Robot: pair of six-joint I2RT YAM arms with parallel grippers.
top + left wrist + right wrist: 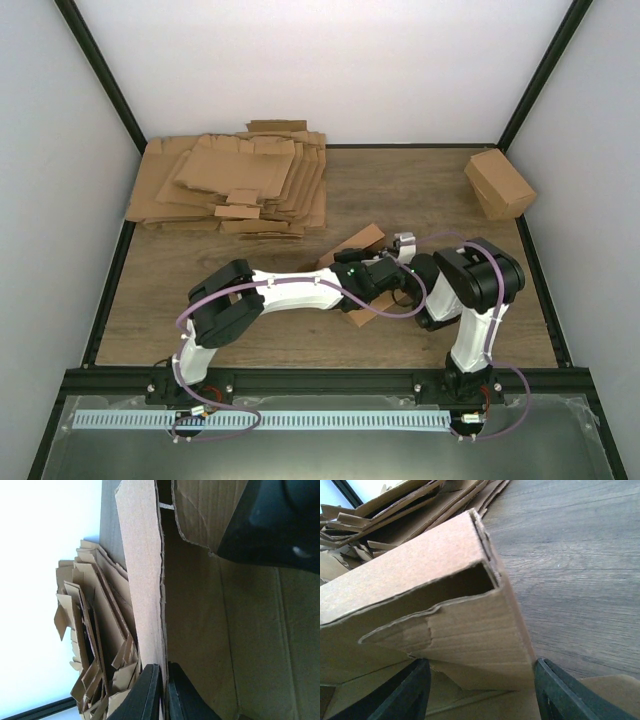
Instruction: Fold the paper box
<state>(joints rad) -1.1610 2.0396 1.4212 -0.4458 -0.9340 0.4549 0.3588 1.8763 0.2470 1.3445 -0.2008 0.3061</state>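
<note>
Brown cardboard paper box [358, 243] sits mid tabletop [200, 265]. The left fingers [147, 697] pinch 1 wall, right fingers [407, 690] spread wide round its end flap. I'd tuck that flap squarely along its crease.

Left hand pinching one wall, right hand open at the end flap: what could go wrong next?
The left hand pinches only a thin wall edge of the paper box; it may slip or crease. The right hand stands open around the loose end flap, which may spring back.
</note>
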